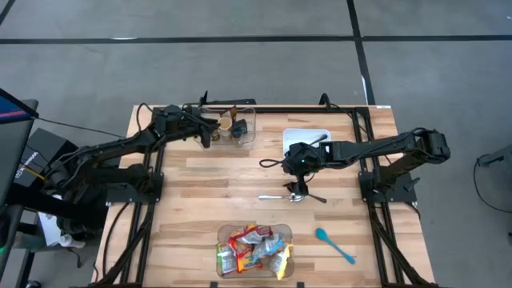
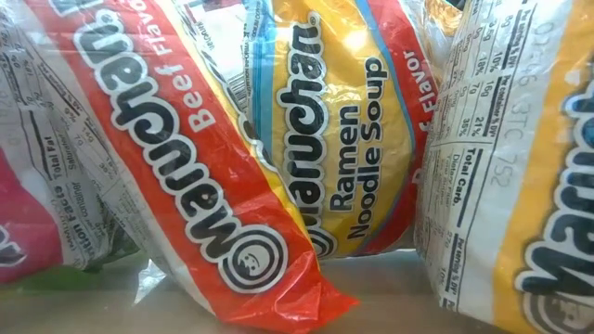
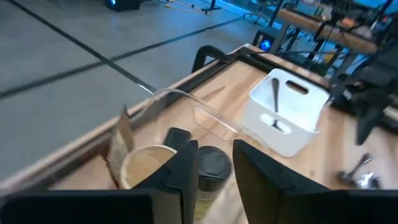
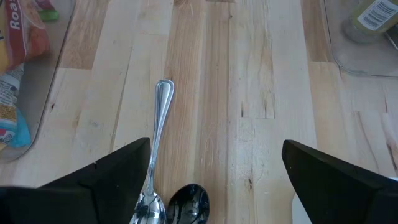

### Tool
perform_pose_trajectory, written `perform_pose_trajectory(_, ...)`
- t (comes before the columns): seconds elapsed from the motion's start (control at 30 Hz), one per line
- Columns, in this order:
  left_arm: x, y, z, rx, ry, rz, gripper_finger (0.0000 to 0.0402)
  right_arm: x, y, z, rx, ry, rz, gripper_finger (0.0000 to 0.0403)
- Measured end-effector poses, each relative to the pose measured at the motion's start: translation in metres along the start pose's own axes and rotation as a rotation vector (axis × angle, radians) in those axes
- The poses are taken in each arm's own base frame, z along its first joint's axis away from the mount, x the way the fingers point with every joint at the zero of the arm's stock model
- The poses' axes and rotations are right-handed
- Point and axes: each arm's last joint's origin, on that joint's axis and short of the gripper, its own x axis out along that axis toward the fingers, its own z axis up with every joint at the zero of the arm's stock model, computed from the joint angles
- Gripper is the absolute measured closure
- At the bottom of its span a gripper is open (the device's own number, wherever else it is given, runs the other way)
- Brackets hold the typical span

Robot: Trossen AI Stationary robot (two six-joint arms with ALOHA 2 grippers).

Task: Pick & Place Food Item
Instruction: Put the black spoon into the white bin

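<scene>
Left gripper (image 3: 214, 171), at the clear bin (image 1: 240, 126) on the surface's far side, narrows short of a dark-lidded jar (image 3: 211, 163); we should seat both fingers before lifting. Right gripper (image 4: 214, 180) hangs spread over spoons (image 4: 155, 155).

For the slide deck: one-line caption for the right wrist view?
Open right gripper hovering over two metal spoons on the wooden table.

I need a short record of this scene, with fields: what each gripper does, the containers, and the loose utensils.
left gripper: at the clear bin at the far edge, fingers short of a dark-lidded jar
right gripper: open, above the metal spoons at mid-table
white tray: far side, holds a utensil
near bin: ramen packets
loose utensil: teal spoon, near right
</scene>
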Motion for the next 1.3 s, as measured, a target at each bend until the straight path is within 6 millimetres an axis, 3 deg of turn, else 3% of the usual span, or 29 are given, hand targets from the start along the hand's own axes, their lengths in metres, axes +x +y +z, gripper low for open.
perform_pose_trajectory(0.13, 0.001, -0.005, -0.002, -0.099, 0.021, -0.018, 0.0316, 0.0, 0.0, 0.0, 0.0, 0.0, 0.0, 0.0045)
perform_pose_trajectory(0.3, 0.002, -0.015, -0.004, -0.058, 0.029, -0.065, 0.0317, 0.0, 0.001, 0.0, -0.003, 0.005, 0.003, 0.0045)
perform_pose_trajectory(0.57, -0.003, -0.06, 0.0, 0.163, -0.062, -0.358, 0.0316, 0.0, 0.002, -0.001, -0.004, 0.01, 0.005, 0.0045)
perform_pose_trajectory(0.8, -0.016, -0.087, 0.008, 0.187, -0.184, -0.498, 0.0317, 0.0, 0.005, -0.009, 0.046, 0.092, 0.015, 0.0045)
perform_pose_trajectory(1.3, -0.031, -0.102, 0.014, 0.146, -0.248, -0.592, 0.0317, -0.005, 0.023, -0.03, 0.23, 0.341, 0.026, 0.0045)
